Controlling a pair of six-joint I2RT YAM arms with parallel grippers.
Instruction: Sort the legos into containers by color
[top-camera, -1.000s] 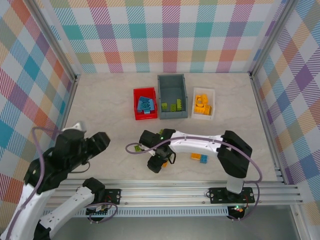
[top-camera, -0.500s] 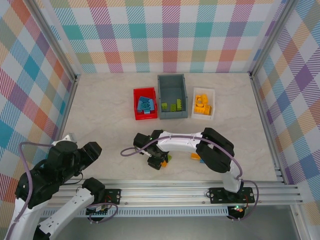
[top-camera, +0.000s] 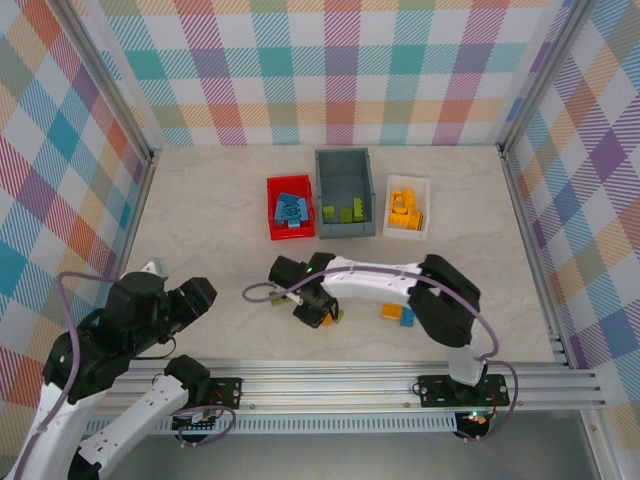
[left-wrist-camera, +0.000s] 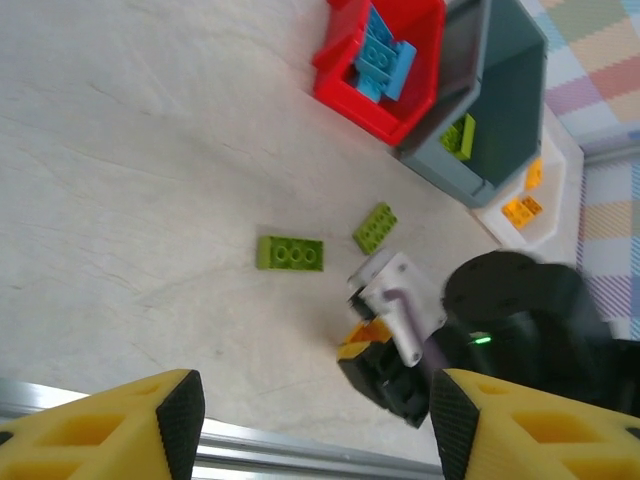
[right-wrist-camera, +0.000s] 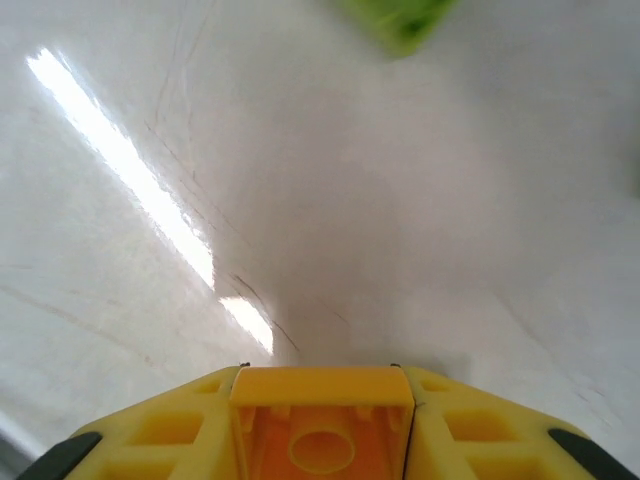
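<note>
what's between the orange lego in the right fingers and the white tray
nothing visible: the table from the orange lego to the white tray is bare. the grey bin stands just left of the tray, and two loose legos lie right of that line

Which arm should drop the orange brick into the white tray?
Right. The right gripper has the orange brick pinched between its fingers, and the white tray is the rightmost bin. The left gripper hangs open, far off on the left.

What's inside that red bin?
Several blue bricks lie piled in the red bin. The pile covers its floor and anything underneath.
</note>
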